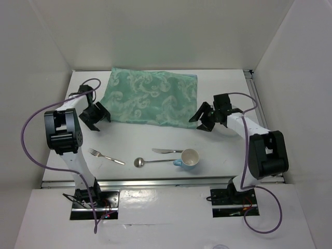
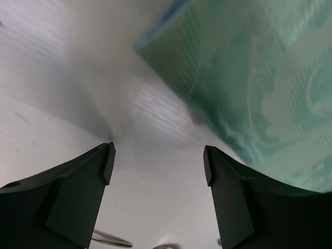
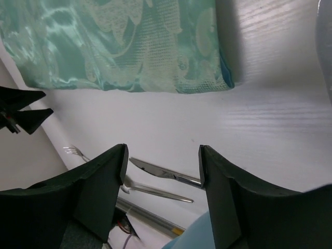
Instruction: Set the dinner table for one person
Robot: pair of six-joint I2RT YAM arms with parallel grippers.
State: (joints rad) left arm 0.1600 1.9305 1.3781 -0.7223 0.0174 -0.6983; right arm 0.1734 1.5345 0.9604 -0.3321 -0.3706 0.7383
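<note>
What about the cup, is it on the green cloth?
No, the cup stands on the bare table beside the spoon, apart from the cloth.

You are working in a robot test cell, a lab set-up rather than a home dining room. The worktop (image 1: 155, 137) is a bare white slab boxed in on three sides by plain white walls (image 1: 155, 31), with a metal rail (image 1: 155, 181) along its near edge. A left arm (image 1: 65, 132) and a right arm (image 1: 264, 153) are bolted to black base plates (image 1: 95, 205), and purple cables (image 1: 31, 140) loop loose. The only household items are a teal cloth (image 1: 150, 98), fork (image 1: 106, 156), knife (image 1: 167, 151), spoon (image 1: 153, 162) and cup (image 1: 189, 157).
</note>
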